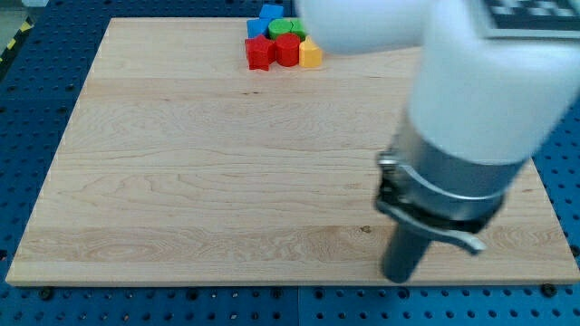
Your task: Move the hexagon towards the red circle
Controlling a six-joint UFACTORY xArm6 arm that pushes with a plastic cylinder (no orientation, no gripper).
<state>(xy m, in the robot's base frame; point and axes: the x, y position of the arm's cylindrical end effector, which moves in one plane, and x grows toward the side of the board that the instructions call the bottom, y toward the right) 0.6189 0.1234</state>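
A tight cluster of blocks sits at the view's top edge of the wooden board [181, 163]. It holds a blue block [270, 12], a green block [286, 27], a red star-like block [259, 53], a second red block [287, 50] that looks rounded, and a yellow block [311, 54] with angled sides. Their exact shapes are hard to make out at this size. My tip [398, 277] rests on the board near the view's bottom right, far from the cluster and touching no block.
The arm's large white and grey body [471, 118] fills the view's right side and hides part of the board behind it. A blue perforated table [36, 109] surrounds the board.
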